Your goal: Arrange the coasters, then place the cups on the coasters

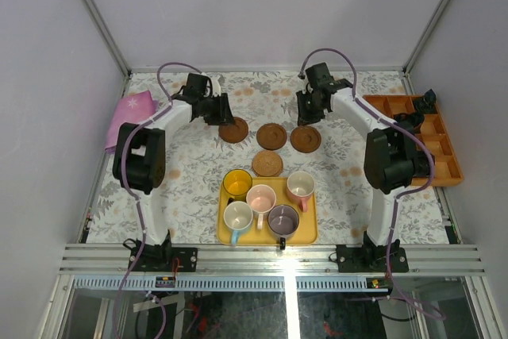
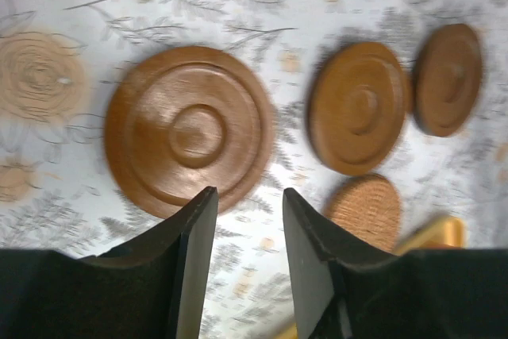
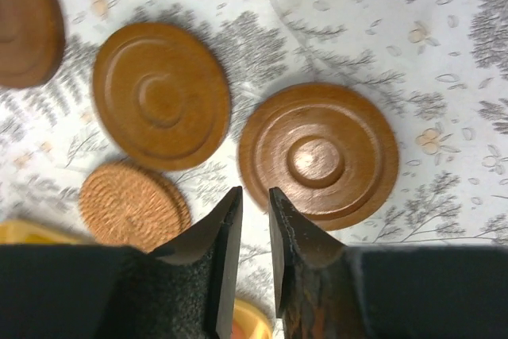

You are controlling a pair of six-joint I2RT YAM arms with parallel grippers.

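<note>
Three dark wooden coasters lie in a row on the floral cloth: left (image 1: 233, 130), middle (image 1: 271, 136) and right (image 1: 305, 139). A lighter woven coaster (image 1: 267, 163) lies in front of them. My left gripper (image 2: 248, 194) hovers open by the left coaster (image 2: 190, 129), with nothing between its fingers. The right gripper (image 3: 254, 192) stands slightly open and empty at the edge of the right coaster (image 3: 317, 152). Several cups stand on the yellow tray (image 1: 268, 237): amber (image 1: 236, 183), pale pink (image 1: 260, 197), salmon (image 1: 301, 186), white (image 1: 237, 216) and purple (image 1: 283, 219).
A pink cloth (image 1: 131, 113) lies at the far left edge. An orange compartment box (image 1: 432, 136) stands along the right side. White walls enclose the table on three sides.
</note>
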